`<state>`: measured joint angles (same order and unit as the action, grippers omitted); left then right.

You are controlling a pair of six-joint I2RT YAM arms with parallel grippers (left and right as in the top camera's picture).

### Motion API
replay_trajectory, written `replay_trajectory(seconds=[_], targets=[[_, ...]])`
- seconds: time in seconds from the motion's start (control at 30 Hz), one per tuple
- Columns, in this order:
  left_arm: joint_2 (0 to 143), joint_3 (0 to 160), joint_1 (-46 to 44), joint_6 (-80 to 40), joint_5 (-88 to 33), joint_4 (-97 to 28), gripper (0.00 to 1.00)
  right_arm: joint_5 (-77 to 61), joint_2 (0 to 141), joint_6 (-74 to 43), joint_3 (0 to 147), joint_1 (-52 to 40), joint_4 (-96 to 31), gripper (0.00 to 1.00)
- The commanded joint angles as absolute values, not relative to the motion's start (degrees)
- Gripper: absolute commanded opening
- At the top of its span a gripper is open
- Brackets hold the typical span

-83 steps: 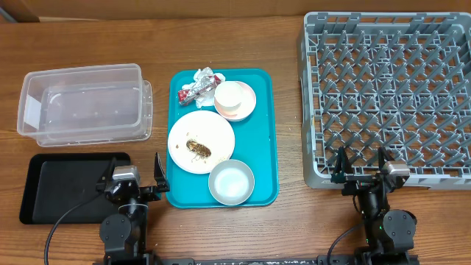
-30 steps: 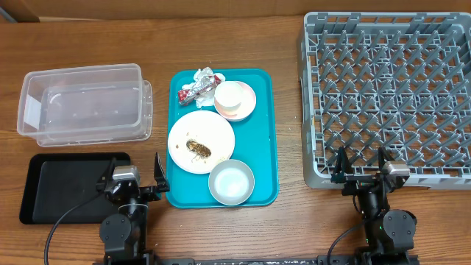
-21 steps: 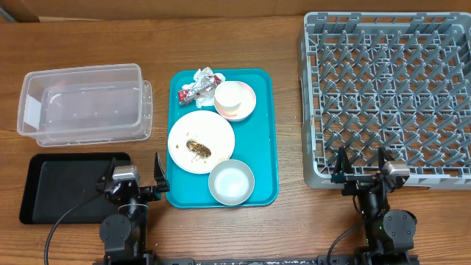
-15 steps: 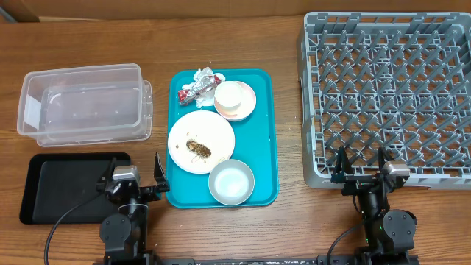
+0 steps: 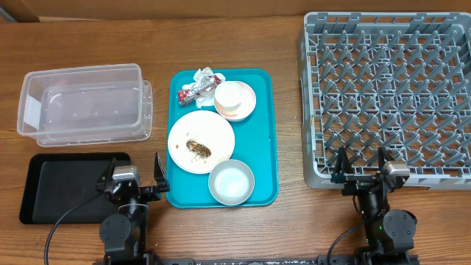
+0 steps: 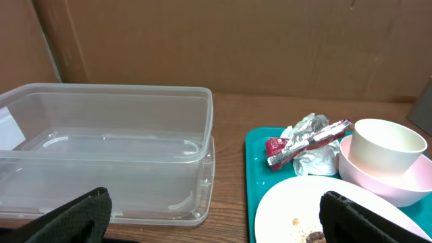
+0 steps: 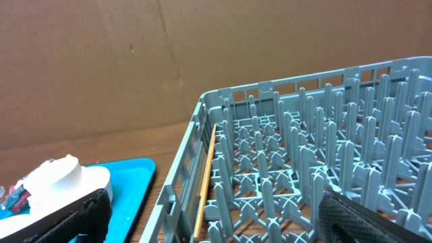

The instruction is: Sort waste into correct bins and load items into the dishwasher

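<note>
Wooden table, brown cardboard behind it in both wrist views.

- Tub: clear plastic, upper left of the overhead frame.
- Black tray: lower left, just below the tub.
- Teal tray: centre, between the tub and the rack.
- Napkin: crumpled, white, at the teal tray's upper left corner.
- Wrapper: red and white, touching the napkin, just left of the cup.
- Cup: white, upright on the saucer, which is pink, at the tray's top.
- Plate: white, mid-tray, carrying brown scraps.
- Bowl: pale, at the tray's lower edge, just below the plate.
- Rack: grey, pegged, filling the right of the frame.
- Left pincer: lower left, between black tray and teal tray, jaws spread wide, gripping nothing.
- Right pincer: lower right, at the rack's near edge, jaws spread wide, gripping nothing.
</note>
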<state>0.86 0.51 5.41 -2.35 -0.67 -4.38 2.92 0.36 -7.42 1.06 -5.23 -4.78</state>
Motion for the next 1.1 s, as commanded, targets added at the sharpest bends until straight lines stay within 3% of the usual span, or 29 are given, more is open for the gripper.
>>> replay_trajectory(seconds=[0.0,1.0,1.07], targets=[[0.5,0.3,5.9,-1.1,-0.5,-4.4,1.00,2.7,0.2,-7.0,0.5,-4.8,-4.6,1.00],[0.5,0.3,5.9,-1.2,-0.5,-3.4,1.00,2.7,0.2,-7.1,0.5,-4.8,-4.6,1.00],[0.5,0.3,5.9,-5.8,-4.7,0.3,1.00,2.7,0.2,-7.1,0.5,-4.8,-4.6,1.00]])
